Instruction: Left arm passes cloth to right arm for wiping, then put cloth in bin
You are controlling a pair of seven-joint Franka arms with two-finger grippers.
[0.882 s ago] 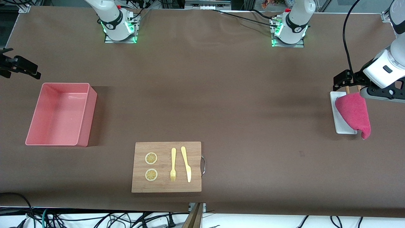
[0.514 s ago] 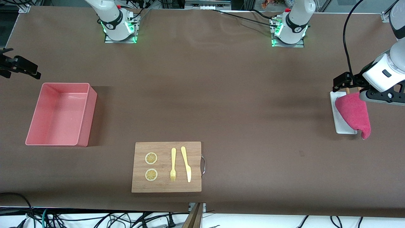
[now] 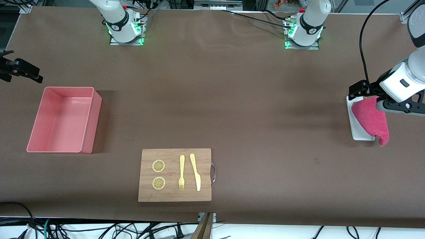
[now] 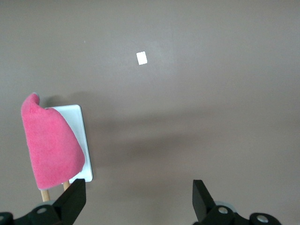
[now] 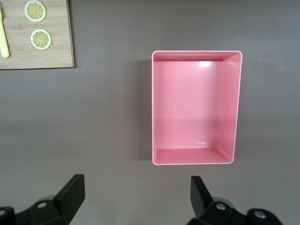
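The cloth [image 3: 372,120] drapes lengthwise along the white tray [image 3: 356,127], under the spread, empty left gripper [image 4: 136,206].

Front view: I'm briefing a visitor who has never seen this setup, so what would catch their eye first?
Probably the magenta cloth, draped over the white tray at the left arm's end of the table, with the open left gripper hovering by it. Next the empty pink bin at the right arm's end, under the open right gripper. Nearer the camera lies a cutting board.
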